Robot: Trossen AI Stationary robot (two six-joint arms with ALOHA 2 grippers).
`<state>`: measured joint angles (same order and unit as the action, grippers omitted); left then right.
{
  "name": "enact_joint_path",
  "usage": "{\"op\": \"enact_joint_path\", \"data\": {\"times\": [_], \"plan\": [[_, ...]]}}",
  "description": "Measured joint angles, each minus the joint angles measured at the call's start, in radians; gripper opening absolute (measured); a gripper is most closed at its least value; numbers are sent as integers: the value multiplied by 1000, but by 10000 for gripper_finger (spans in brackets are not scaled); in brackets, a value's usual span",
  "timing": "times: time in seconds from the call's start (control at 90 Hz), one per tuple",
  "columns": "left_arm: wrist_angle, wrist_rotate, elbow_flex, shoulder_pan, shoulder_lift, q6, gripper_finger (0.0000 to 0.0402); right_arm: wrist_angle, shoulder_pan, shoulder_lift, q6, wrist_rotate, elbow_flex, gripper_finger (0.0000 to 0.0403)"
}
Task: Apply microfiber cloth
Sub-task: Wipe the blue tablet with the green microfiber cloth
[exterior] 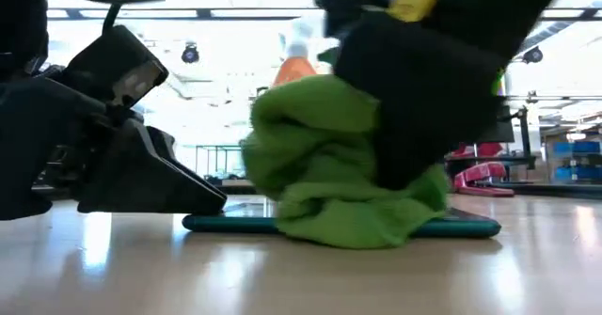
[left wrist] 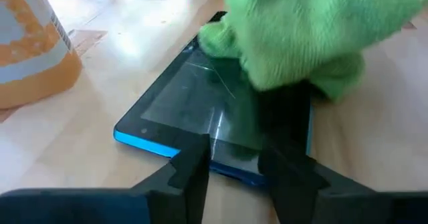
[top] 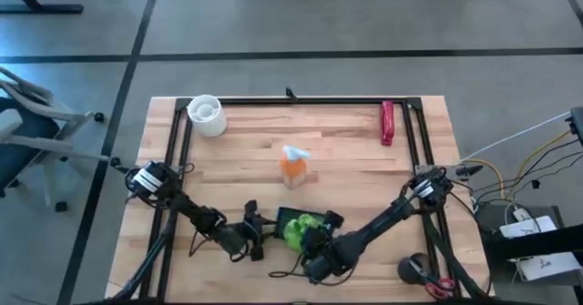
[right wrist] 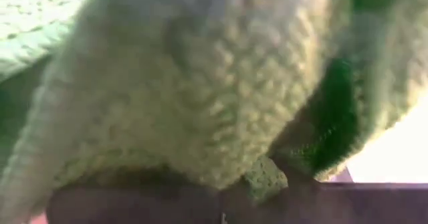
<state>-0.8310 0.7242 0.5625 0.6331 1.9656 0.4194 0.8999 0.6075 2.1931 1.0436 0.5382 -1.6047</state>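
The lime-green microfiber cloth (top: 299,230) lies bunched on a black tablet with a blue rim (left wrist: 194,97), near the table's front edge. The cloth's lower folds (exterior: 357,221) rest on the screen. My right gripper (top: 315,238) comes down on the bunch from above and is shut on it. The cloth (right wrist: 200,83) fills the right wrist view. My left gripper (left wrist: 234,174) stands open at the tablet's left short edge (left wrist: 221,167), one finger to each side of the edge's middle. My right gripper holds the top of the cloth bunch (exterior: 376,118) from above, fingers pointing down. The gripper body and the cloth hide the fingertips. The bunch sits on the tablet (exterior: 470,227) below the hold, slack and folded in several layers. My left gripper has its fingertips (left wrist: 194,167) at the tablet's left edge, low and nearly level from the table's left; whether they touch it, I cannot tell.
An orange bottle with a white top (top: 293,167) stands just beyond the tablet. A white cup (top: 206,114) sits at the far left and a red object (top: 387,123) at the far right. A black frame (top: 301,99) rims the wooden table.
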Motion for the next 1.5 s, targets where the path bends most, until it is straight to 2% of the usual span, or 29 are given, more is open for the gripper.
{"op": "enact_joint_path", "data": {"times": [0.311, 0.489, 0.856, 1.178, 1.5], "plan": [[-1, -5, 1, 0, 0, 1, 107, 163, 86, -4, 159, -44, -1, 0], [-1, -4, 0, 1, 0, 4, 101, 227, 111, -34, 203, -110, -5, 0], [-1, 0, 0, 0, 0, 9, 113, 262, 119, -130, 211, 4, -8, 0], [-2, -1, 0, 0, 0, 10, 100, 188, 105, -62, 213, 1, 1, 0], [2, 7, 15, 0, 0, 2, 107, -6, 45, 22, 73, 17, 0, 0]]}}
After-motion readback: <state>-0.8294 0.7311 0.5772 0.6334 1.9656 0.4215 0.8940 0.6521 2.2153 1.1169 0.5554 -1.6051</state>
